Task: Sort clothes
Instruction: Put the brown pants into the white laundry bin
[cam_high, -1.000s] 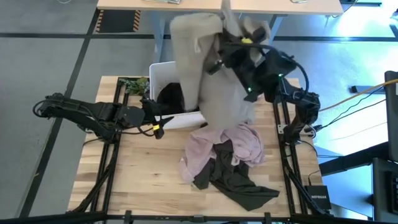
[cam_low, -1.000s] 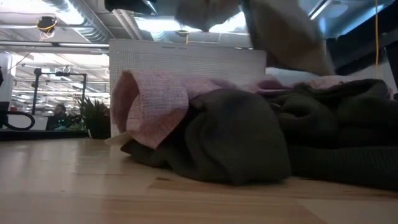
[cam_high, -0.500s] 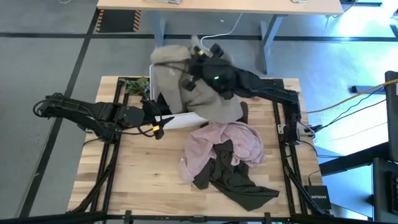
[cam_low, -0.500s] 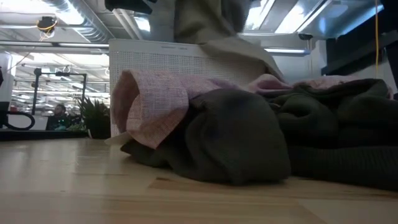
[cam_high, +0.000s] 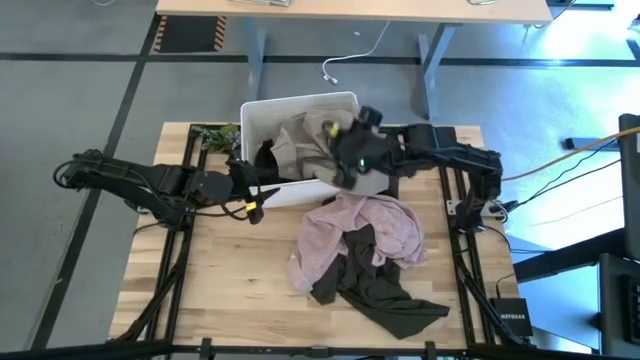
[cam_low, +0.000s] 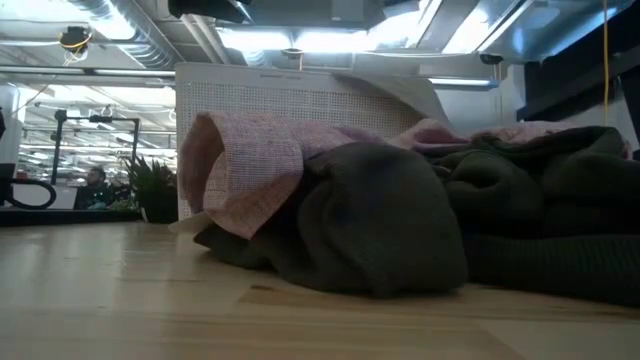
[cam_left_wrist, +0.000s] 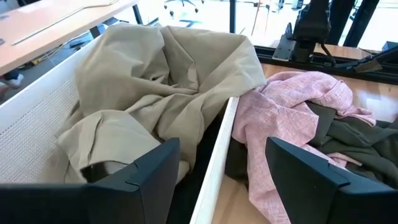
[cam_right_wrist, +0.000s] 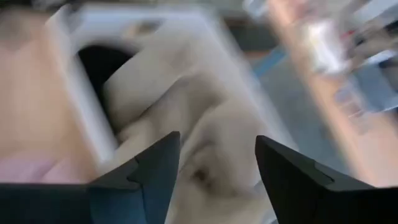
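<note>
A beige-tan garment (cam_high: 312, 145) lies bunched in the white bin (cam_high: 300, 103), and part of it drapes over the bin's near wall (cam_left_wrist: 214, 155). It also shows in the left wrist view (cam_left_wrist: 161, 81). A black garment (cam_high: 268, 156) lies in the bin's left part. A dusty pink garment (cam_high: 362, 232) and a dark olive-grey one (cam_high: 378, 292) lie heaped on the table in front of the bin. My right gripper (cam_right_wrist: 216, 142) is open over the beige garment (cam_right_wrist: 186, 118). My left gripper (cam_left_wrist: 221, 155) is open at the bin's near left corner, one finger on either side of the wall. My right gripper is open over the beige garment in the bin, coming at it from the table's right; whether its fingers touch the cloth I cannot tell. My left gripper shows no touch with the bin's wall.
A small potted plant (cam_high: 215, 136) stands at the table's far left corner beside the bin. The wood of the table's left and near parts (cam_high: 230, 270) is bare. A desk (cam_high: 350, 10) stands beyond the far edge.
My right gripper has come down from high above the bin's right side and is still over the bin. The beige garment, which hung long below it, has dropped and now lies bunched in the bin with part over the near wall.
</note>
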